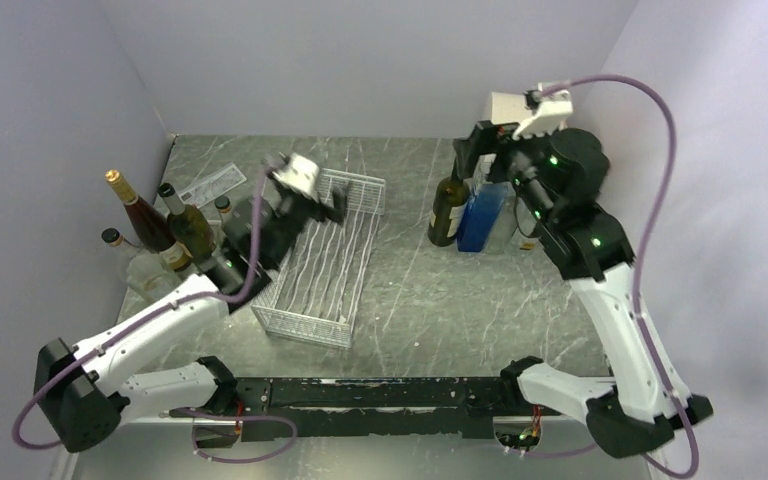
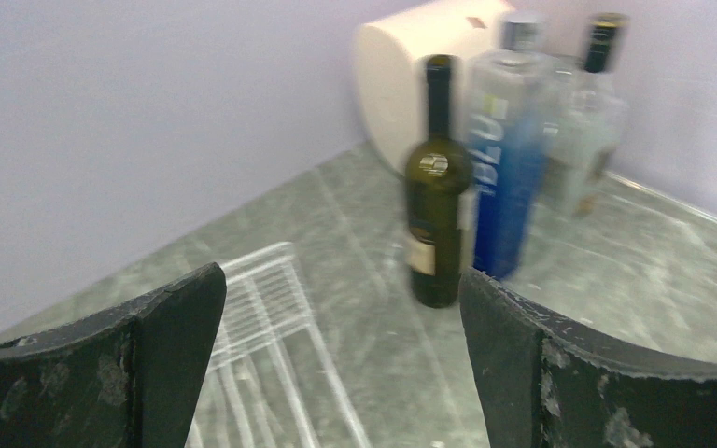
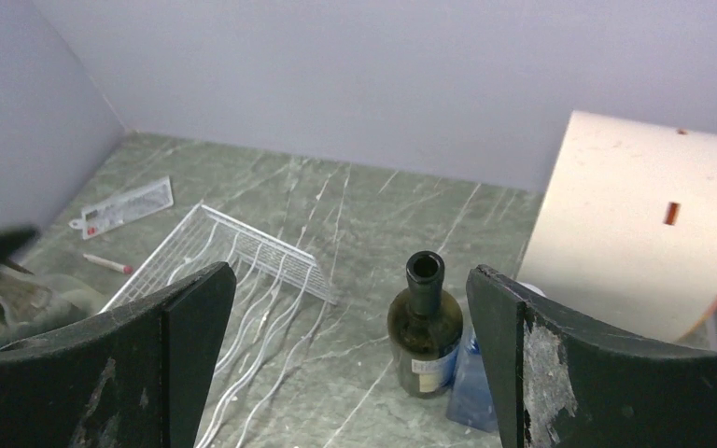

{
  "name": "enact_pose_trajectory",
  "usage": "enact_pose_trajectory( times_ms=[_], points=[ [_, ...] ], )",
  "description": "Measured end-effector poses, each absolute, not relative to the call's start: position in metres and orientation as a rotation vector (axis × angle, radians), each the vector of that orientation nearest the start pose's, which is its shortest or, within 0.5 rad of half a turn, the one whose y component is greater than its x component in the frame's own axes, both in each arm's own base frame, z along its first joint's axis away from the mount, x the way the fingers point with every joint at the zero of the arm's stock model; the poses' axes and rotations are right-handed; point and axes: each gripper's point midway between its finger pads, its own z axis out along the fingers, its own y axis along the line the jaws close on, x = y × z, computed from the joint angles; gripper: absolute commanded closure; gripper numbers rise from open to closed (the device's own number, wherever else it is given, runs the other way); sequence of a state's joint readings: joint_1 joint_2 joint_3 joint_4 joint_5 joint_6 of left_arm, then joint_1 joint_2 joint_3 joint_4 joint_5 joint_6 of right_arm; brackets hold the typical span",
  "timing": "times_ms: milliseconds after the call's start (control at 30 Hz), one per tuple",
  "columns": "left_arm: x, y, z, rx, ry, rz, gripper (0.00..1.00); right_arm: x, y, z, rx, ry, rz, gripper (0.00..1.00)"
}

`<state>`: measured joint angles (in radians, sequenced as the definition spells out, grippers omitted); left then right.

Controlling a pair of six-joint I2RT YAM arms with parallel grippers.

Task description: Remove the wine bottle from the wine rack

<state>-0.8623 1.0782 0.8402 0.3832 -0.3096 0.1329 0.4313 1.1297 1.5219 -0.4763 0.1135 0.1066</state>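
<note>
The white wire wine rack point(image 1: 322, 258) lies on the table left of centre and holds no bottle. It also shows in the left wrist view point(image 2: 263, 308) and the right wrist view point(image 3: 243, 271). The dark green wine bottle point(image 1: 448, 208) stands upright on the table right of the rack, touching a blue bottle point(image 1: 483, 215). It is uncorked in the right wrist view point(image 3: 425, 327) and blurred in the left wrist view point(image 2: 439, 187). My left gripper point(image 1: 334, 205) point(image 2: 341, 280) is open and empty over the rack's far end. My right gripper point(image 1: 470, 150) point(image 3: 350, 275) is open and empty above the wine bottle.
A cream cylindrical drum point(image 3: 644, 233) stands behind the wine bottle by the back wall, with a clear bottle point(image 2: 593, 121) beside it. Several bottles point(image 1: 150, 230) stand at the left wall. A flat packet point(image 3: 121, 207) and a red pen point(image 3: 107, 264) lie at the back left.
</note>
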Motion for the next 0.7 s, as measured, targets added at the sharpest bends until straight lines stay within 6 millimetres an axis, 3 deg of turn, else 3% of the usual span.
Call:
enact_pose_trajectory(
  times_ms=[133,233,300,433,567,700],
  points=[
    [0.35,-0.177,0.393,0.224,1.371,-0.244,0.03,0.292,0.11,0.459,-0.147,1.592,0.293,0.0],
    [0.355,-0.131,0.439,0.102,1.328,-0.193,0.03,0.263,0.085,0.463,-0.102,1.56,0.251,0.0],
    [0.344,-0.114,0.464,0.063,1.293,-0.184,0.03,0.247,0.072,0.461,-0.074,1.542,0.228,0.0],
    [0.302,-0.09,0.502,0.035,1.23,-0.194,0.03,0.213,0.047,0.457,-0.026,1.496,0.207,0.0],
    [0.26,-0.068,0.532,0.007,1.174,-0.21,0.03,0.206,0.039,0.459,0.005,1.487,0.189,0.0],
    [0.226,-0.051,0.549,-0.019,1.12,-0.234,0.03,0.212,0.038,0.456,0.017,1.507,0.169,0.0]
  ],
)
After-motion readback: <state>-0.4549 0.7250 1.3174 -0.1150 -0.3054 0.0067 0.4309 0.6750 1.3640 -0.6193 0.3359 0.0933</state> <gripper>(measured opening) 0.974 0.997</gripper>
